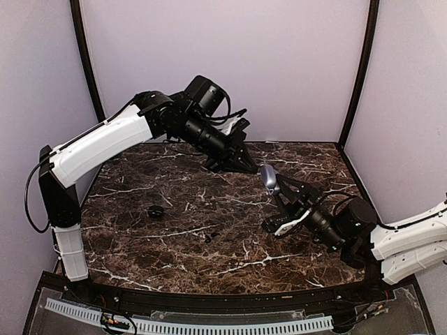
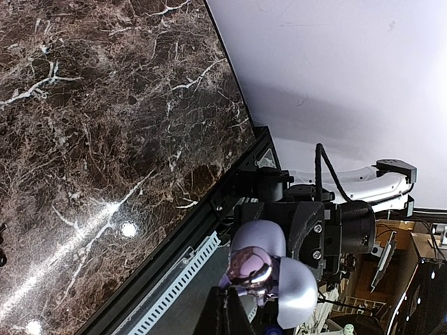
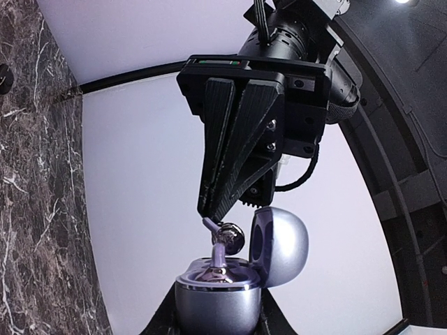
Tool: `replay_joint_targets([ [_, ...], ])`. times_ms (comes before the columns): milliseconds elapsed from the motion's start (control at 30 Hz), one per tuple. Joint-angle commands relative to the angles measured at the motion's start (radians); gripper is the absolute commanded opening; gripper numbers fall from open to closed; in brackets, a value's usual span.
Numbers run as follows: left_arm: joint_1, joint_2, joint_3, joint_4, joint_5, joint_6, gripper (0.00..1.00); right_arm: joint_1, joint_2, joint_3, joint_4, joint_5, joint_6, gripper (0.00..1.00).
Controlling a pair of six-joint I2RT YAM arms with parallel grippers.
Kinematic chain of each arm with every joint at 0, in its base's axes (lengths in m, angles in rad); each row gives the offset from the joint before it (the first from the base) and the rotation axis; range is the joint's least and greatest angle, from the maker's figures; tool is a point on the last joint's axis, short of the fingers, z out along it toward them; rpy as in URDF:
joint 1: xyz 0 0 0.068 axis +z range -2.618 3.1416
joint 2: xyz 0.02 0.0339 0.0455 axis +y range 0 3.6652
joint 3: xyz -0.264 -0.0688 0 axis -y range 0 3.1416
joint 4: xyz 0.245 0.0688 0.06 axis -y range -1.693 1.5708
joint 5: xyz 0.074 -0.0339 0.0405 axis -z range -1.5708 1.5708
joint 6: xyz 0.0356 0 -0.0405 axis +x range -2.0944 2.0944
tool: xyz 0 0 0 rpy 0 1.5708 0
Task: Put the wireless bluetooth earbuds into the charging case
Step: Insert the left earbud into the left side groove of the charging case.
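Left tool (image 3: 209, 211) pinches the tiny pale purple earbud (image 3: 229, 241) by its tip (sketchy grip); it could twist and miss the open lavender charging case (image 3: 216, 303) clamped in the right tool (image 1: 274, 184).

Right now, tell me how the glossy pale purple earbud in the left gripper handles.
The glossy pale purple earbud looks smooth and rounded, so it may swivel in the left gripper, pinched only by its thin end. Tiny beside that gripper, probably light; dropped, it might roll.
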Motion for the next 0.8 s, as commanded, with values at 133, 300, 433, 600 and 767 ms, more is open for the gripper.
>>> replay_joint_targets([
  [133, -0.005, -0.037, -0.022, 0.018, 0.011, -0.002, 0.00, 0.009, 0.010, 0.031, 0.097, 0.029, -0.001, 0.00],
  [300, -0.007, -0.037, -0.025, 0.020, 0.014, -0.004, 0.00, 0.009, 0.017, 0.035, 0.112, 0.029, -0.012, 0.00],
  [433, -0.014, -0.034, -0.026, 0.022, 0.016, -0.006, 0.00, 0.009, 0.022, 0.034, 0.107, 0.028, -0.016, 0.00],
  [600, -0.016, -0.031, -0.026, 0.025, 0.019, -0.011, 0.00, 0.013, 0.035, 0.035, 0.123, 0.030, -0.034, 0.00],
  [767, -0.020, -0.027, -0.022, 0.022, 0.019, -0.009, 0.00, 0.017, 0.040, 0.035, 0.125, 0.035, -0.048, 0.00],
])
